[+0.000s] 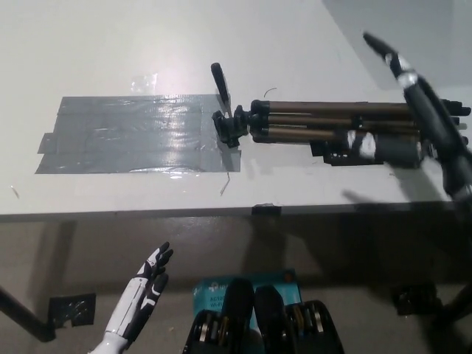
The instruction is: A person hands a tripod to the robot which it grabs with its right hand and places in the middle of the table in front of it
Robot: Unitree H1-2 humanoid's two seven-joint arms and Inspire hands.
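Folded bronze-and-black metal tripod (324, 127) lying at table's (110, 44) three o'clock: rigid, heavyish; best gripped mid-legs. Black right hand (424, 110) released, fingers spread; white left hand (147, 284) open, seven o'clock.

The black right robot hand (424, 110) hovers open over the tabletop's (295, 44) right edge, fingers stretched out. The white left robot hand (144, 291) hangs open below the front edge.
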